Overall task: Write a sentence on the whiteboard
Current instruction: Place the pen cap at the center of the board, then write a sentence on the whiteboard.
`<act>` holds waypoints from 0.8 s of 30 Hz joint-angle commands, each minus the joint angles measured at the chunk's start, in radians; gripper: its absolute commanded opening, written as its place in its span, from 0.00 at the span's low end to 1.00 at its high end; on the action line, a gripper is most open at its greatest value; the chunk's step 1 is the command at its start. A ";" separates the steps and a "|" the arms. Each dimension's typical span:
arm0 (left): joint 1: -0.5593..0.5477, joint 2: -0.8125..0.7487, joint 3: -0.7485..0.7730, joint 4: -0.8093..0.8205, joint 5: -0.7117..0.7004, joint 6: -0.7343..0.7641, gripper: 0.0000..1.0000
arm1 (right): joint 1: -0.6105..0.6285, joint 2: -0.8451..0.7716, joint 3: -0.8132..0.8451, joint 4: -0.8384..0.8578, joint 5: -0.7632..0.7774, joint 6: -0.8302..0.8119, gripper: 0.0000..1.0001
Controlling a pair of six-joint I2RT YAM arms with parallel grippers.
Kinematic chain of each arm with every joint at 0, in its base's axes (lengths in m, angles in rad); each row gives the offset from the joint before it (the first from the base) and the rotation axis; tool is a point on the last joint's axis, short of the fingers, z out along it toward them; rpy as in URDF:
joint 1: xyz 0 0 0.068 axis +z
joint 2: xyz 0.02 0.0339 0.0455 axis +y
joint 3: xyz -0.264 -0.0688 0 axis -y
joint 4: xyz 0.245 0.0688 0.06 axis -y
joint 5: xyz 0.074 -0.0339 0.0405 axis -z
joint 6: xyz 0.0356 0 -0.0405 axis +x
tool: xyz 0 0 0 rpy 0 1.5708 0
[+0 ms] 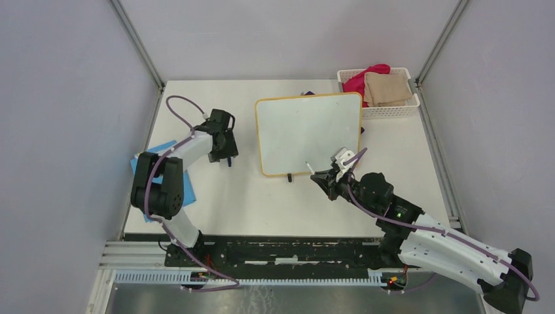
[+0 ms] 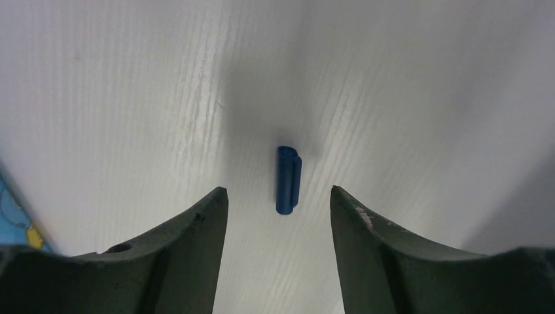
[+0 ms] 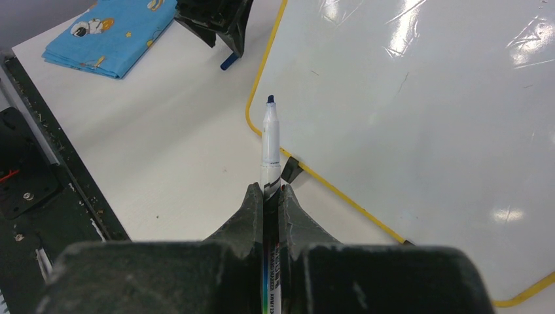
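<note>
Right wrist: right gripper [image 3: 271,193] clamped on the marker [image 3: 270,140], tip by the mid-table whiteboard's [image 3: 419,118] near yellow edge; left wrist shows left gripper [image 2: 278,191] spread around a blue cap [image 2: 288,180], white table [image 2: 131,78] all round.

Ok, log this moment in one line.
right gripper: shut on marker, uncapped | left gripper: open over blue cap | whiteboard: blank
</note>
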 commanded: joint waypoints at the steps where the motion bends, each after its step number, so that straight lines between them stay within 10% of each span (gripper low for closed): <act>1: 0.004 -0.218 0.001 -0.003 -0.048 -0.052 0.68 | -0.003 -0.005 0.063 0.006 0.001 -0.019 0.00; 15: -0.083 -0.796 -0.095 0.415 0.438 0.022 1.00 | -0.002 0.031 0.185 -0.067 -0.014 -0.142 0.00; 24: -0.127 -0.736 -0.169 0.691 0.314 -0.120 1.00 | -0.002 0.037 0.193 -0.028 -0.030 -0.174 0.00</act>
